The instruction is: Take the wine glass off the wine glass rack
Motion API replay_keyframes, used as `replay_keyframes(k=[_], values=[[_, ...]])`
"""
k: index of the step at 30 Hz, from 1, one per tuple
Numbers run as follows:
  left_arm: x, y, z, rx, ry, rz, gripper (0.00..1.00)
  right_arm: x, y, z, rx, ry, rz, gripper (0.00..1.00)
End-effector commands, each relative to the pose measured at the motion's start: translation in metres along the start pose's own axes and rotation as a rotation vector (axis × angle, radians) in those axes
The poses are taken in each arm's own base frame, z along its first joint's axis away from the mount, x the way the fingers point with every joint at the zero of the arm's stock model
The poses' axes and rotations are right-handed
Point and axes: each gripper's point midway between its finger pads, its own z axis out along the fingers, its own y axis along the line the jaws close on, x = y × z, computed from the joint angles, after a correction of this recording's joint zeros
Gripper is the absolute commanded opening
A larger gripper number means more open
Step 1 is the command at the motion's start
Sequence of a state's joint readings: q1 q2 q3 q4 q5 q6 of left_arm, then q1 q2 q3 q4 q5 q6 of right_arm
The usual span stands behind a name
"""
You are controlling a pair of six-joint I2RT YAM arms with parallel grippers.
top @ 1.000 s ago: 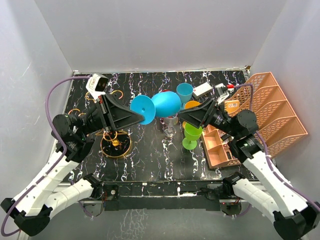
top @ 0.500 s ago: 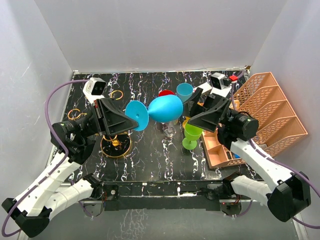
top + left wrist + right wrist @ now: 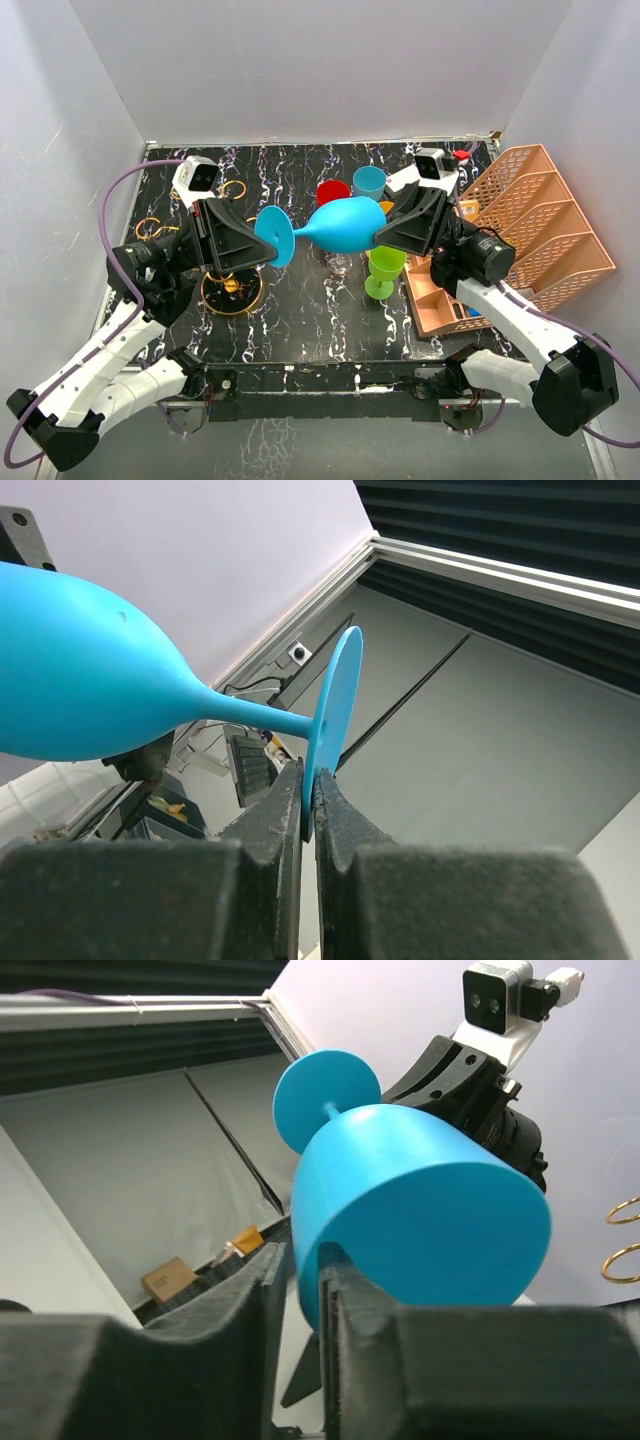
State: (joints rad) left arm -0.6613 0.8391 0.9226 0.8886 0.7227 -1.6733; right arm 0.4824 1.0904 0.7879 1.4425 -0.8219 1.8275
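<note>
- shifted over the last second: wine glass point(image 3: 345, 225) swung level, mouth turned away from the wine glass rack point(image 3: 232, 287); right gripper point(image 3: 303, 1255) re-aimed at that mouth and narrowed from wide open down onto the bowl rim point(image 3: 312, 1222).
- found now up in the air, off to the right of the rack in the top view, touching none of its gold loops and hanging from none.
- read as: lift-off from the rack done; a handover between the two arms in hand; setting down still to come.
- left gripper point(image 3: 310, 775): clamped tight on the edge of the foot disc point(image 3: 335, 705), thin blue edge pinched between the pads, stem running on away from the rack.
- right gripper, wrist view: jaws astride the bowl wall, seemingly one finger inside the mouth and one outside; looks pinched on the wall, though cannot tell whether the squeeze has finished.
- left arm pose: forearm raised above the rack, wrist rolled so the fingers point rightward, away from the post.
- right arm pose: elbow bent on the side far from the rack, beside the peach organiser point(image 3: 545, 215); forearm reaching back toward the rack, fingers level with the glass mouth.
- judged risk: two holds, both on thin edges of smooth plastic. better to free the foot only once the rim grip is firm; otherwise a likely tip down onto the green glass point(image 3: 383, 268) and red cup point(image 3: 333, 190) standing below, right of the rack.
</note>
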Motion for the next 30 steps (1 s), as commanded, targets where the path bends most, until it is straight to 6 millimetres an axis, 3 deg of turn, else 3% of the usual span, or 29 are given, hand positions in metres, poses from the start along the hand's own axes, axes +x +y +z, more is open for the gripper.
replay_keyframes(k=[1,4,8,11,14,17,21,26,30], values=[[-0.007,0.006,0.001,-0.005,-0.033,0.046,0.00,0.021,0.062,-0.008,-0.211,0.014,-0.219,0.17],[-0.011,0.012,0.001,-0.038,-0.056,0.067,0.01,0.020,0.046,-0.004,-0.095,0.022,-0.228,0.09],[-0.016,0.028,-0.001,-0.108,-0.087,0.092,0.03,0.006,0.008,-0.003,0.193,-0.017,-0.210,0.08],[-0.025,0.045,-0.007,-0.216,-0.154,0.126,0.13,-0.015,-0.020,-0.020,0.492,-0.147,-0.231,0.08],[-0.035,0.069,-0.026,-0.408,-0.238,0.177,0.39,-0.028,-0.020,-0.047,0.657,-0.280,-0.317,0.08],[-0.043,0.079,-0.041,-0.506,-0.298,0.224,0.78,-0.030,-0.009,-0.070,0.735,-0.350,-0.417,0.08],[-0.045,0.089,-0.047,-0.560,-0.309,0.239,0.95,-0.029,0.002,-0.096,0.832,-0.398,-0.520,0.08],[-0.052,0.089,-0.048,-0.631,-0.289,0.308,0.97,-0.012,-0.016,-0.120,1.012,-0.216,-0.591,0.08],[-0.060,0.076,-0.051,-0.682,-0.293,0.389,0.97,0.026,-0.037,-0.122,1.008,0.171,-0.623,0.08]])
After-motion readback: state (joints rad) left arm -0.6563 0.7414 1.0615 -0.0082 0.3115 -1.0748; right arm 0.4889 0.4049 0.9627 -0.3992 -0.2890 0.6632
